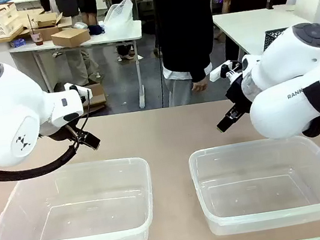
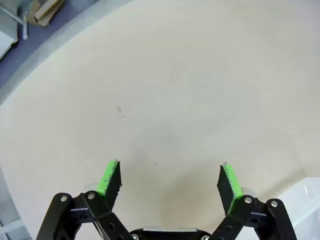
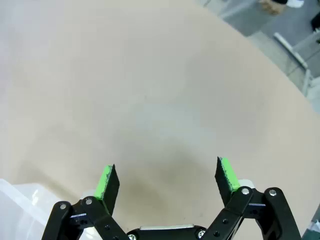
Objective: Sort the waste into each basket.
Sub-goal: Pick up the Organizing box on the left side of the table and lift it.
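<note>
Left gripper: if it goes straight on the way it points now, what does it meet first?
The left gripper would likely meet the table first; nothing lies between its open jaws. A basket corner sits off to one side, out of line.

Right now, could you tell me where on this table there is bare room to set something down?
The widest bare tabletop lies beyond the left tub and right tub, toward the person; the open left gripper and right gripper hang over its ends. A narrow bare lane runs between the tubs. Both tubs hold nothing. The near edge is tight.
</note>
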Controlling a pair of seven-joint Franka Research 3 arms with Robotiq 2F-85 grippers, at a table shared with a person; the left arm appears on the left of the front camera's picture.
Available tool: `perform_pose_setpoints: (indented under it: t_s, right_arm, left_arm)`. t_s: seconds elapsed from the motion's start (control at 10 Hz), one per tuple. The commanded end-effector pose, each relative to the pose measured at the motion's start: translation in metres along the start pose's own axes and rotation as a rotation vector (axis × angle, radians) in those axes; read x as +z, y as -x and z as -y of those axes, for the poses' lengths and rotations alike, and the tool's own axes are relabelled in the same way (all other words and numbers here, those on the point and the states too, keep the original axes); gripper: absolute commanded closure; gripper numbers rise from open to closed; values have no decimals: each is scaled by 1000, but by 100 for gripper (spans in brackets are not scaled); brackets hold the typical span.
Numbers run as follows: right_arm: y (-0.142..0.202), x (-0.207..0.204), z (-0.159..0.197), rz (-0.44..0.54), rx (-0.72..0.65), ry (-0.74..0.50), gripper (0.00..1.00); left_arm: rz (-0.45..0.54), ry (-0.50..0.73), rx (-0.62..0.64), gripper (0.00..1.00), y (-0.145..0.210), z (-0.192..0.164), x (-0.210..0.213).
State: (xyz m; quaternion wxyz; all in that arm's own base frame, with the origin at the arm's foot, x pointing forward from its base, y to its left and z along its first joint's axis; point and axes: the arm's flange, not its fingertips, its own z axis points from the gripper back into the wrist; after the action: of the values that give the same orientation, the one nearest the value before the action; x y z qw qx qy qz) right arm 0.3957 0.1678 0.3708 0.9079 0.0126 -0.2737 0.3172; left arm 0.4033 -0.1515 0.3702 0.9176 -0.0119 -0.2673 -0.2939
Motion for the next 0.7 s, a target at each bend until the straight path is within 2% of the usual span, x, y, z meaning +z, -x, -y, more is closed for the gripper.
perform_pose_setpoints:
  t_s: [0.0,0.6]
  right_arm:
    - [0,0,0,0,0,0,0]
    - [0,0,0,0,0,0,0]
  left_arm:
    - [0,0,0,0,0,0,0]
    - [0,0,0,0,0,0,0]
